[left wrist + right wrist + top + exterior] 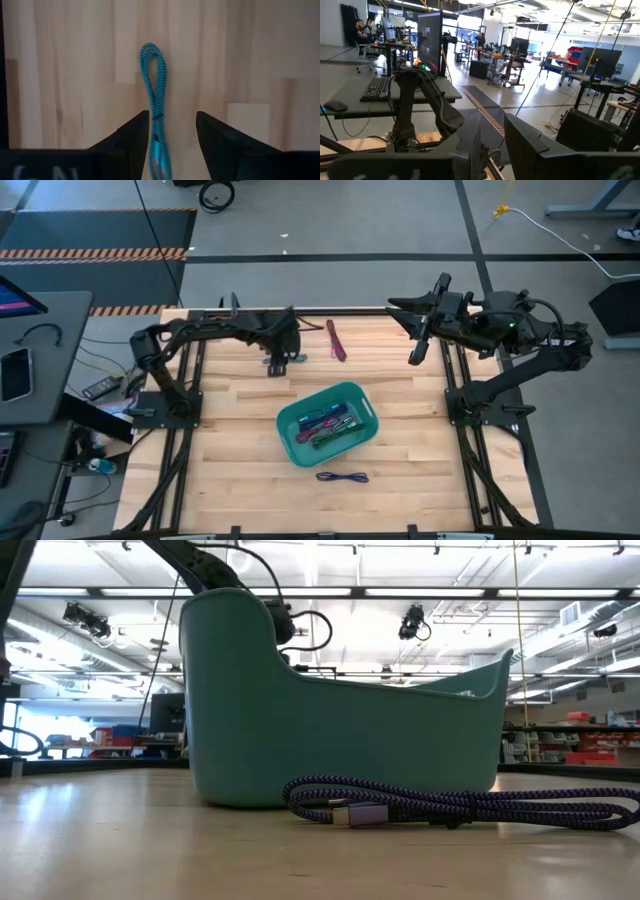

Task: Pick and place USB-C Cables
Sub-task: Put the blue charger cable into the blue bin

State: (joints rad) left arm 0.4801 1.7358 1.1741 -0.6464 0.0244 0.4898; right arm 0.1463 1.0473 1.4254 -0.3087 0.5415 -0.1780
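A teal braided USB-C cable (152,75) lies looped on the wooden table, near the far edge (299,358). My left gripper (172,117) is open and points down over it (282,363), one finger on either side of the cable's end. A maroon cable (336,340) lies just right of it. A purple cable (342,477) rests on the table near the bin (450,808). Several more cables (328,425) lie inside the teal bin (290,430). My right gripper (418,348) waits raised at the far right, open by a narrow gap (492,127).
The teal bin (340,730) stands mid-table and fills most of the low view. Bare wood lies to its left and right. Black arm frames (175,440) run along both table sides. Desks and monitors (430,40) stand in the room beyond.
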